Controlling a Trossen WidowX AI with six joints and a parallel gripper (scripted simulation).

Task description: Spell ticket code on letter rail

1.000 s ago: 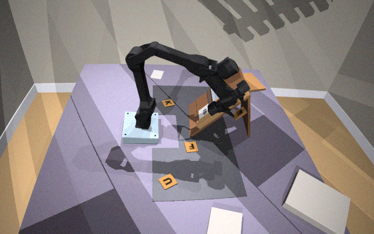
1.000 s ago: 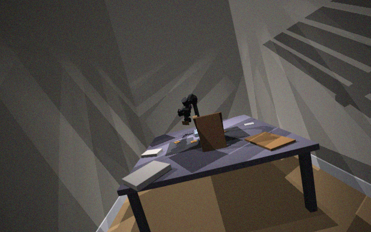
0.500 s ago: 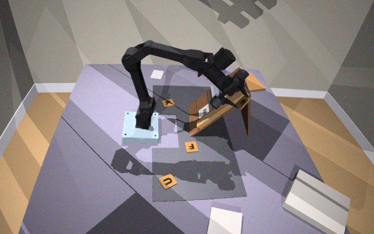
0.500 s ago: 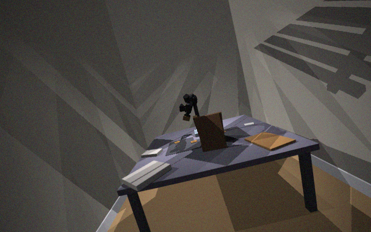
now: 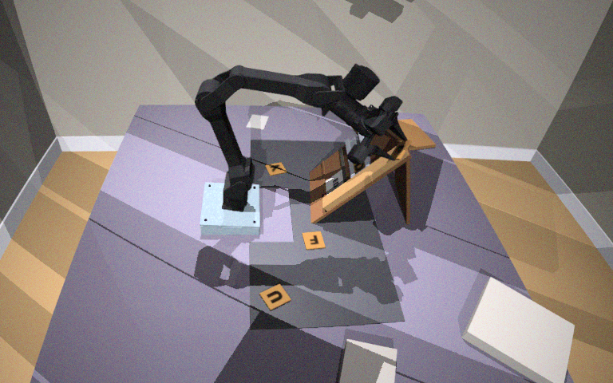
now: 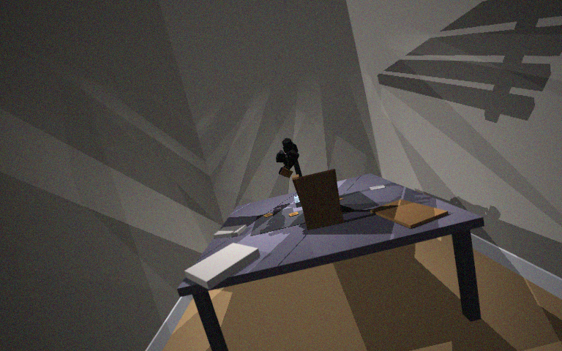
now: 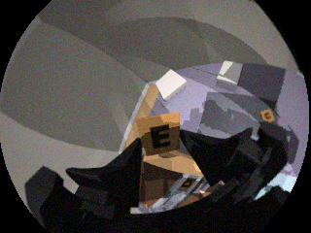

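Observation:
My gripper (image 5: 400, 148) (image 6: 285, 168) (image 7: 159, 136) is shut on the orange E tile (image 6: 285, 172) (image 7: 147, 127), above the upper right end of the tilted brown board (image 5: 319, 180) (image 6: 319, 198) (image 7: 153, 181). The tile is largely hidden in the top view; I cannot tell whether it touches the rail (image 5: 361, 181). Another tile (image 5: 358, 166) (image 7: 187, 183) shows at the board, its letter unclear. The white ticket (image 5: 334, 181) is on the board, its print unreadable. Loose tiles K (image 5: 270, 168), F (image 5: 308, 242) and U (image 5: 274, 306) lie on the counter.
A large white block (image 5: 520, 329) (image 6: 223, 262) (image 7: 171, 84) and a smaller pale block (image 5: 354, 365) (image 6: 230, 231) (image 7: 229, 73) lie near the counter's edges. An orange-brown slab (image 5: 420, 135) (image 6: 410, 213) lies behind the board. A white card (image 5: 257, 121) (image 6: 377, 187) lies at the back.

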